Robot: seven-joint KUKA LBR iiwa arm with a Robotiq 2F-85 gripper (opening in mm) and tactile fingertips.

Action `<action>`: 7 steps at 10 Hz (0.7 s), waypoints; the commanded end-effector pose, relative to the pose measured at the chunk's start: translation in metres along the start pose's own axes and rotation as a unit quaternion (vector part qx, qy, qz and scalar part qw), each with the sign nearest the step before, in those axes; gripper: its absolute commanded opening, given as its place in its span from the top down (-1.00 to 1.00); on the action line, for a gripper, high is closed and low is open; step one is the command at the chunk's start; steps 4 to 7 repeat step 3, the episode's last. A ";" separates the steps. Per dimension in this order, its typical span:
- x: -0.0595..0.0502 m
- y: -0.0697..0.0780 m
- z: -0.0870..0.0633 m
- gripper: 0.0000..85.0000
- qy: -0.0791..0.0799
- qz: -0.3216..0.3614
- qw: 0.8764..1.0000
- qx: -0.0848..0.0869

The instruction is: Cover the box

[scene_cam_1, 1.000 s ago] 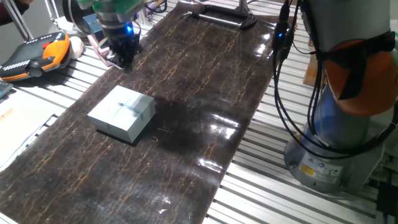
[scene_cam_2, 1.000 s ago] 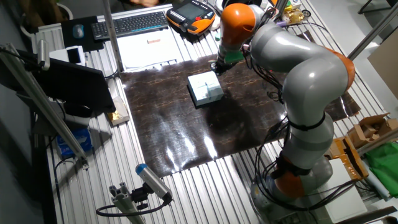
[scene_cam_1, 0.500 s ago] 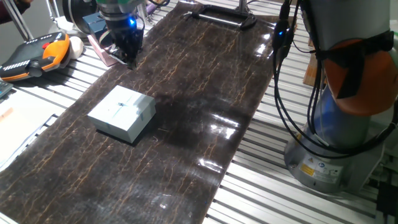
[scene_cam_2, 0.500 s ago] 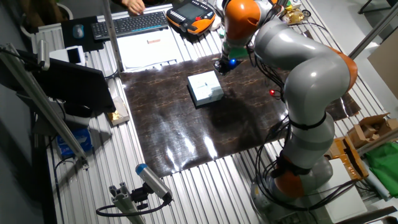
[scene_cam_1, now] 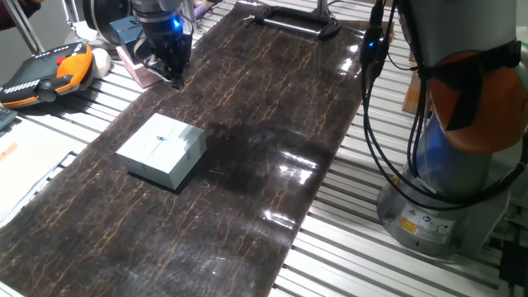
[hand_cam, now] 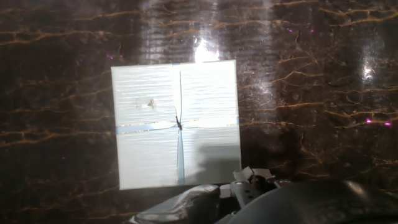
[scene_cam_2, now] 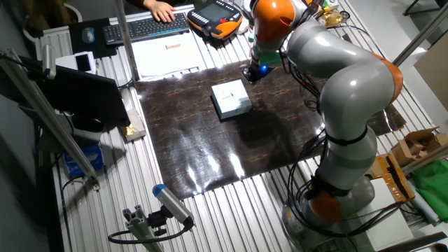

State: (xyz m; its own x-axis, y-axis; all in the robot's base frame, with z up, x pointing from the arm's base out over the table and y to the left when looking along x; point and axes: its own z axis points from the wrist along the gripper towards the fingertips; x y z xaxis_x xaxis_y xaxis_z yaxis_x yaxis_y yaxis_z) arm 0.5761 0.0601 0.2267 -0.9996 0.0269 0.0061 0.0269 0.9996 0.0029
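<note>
The small pale grey-blue box [scene_cam_1: 162, 148] sits on the dark marbled mat [scene_cam_1: 272, 107] with its flat pale lid on top, so the dark inner walls are hidden. It also shows in the other fixed view [scene_cam_2: 231, 99]. In the hand view [hand_cam: 176, 124] the lid fills the middle, with thin crossing lines on it. My gripper [scene_cam_1: 172, 74] hangs above the mat's far edge, apart from the box and empty. It shows in the other fixed view [scene_cam_2: 252, 73] just right of the box. Its jaws are shut.
An orange teach pendant [scene_cam_1: 48, 70] lies at the left, with a pink box [scene_cam_1: 139, 73] and a dark blue box [scene_cam_1: 125, 30] beyond the mat's edge. A keyboard [scene_cam_2: 145, 26] with a person's hand [scene_cam_2: 162, 10] is at the back. The arm's base [scene_cam_1: 445, 190] stands at the right.
My gripper has risen and drawn a little further from the box, towards the mat's far edge. The box has not moved. A person's hand has come onto the keyboard.
</note>
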 end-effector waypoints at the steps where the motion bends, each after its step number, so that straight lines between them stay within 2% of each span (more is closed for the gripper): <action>1: 0.000 0.000 0.000 0.98 0.000 -0.001 1.000 0.000; 7: 0.001 -0.001 0.000 0.98 0.002 -0.001 1.000 -0.001</action>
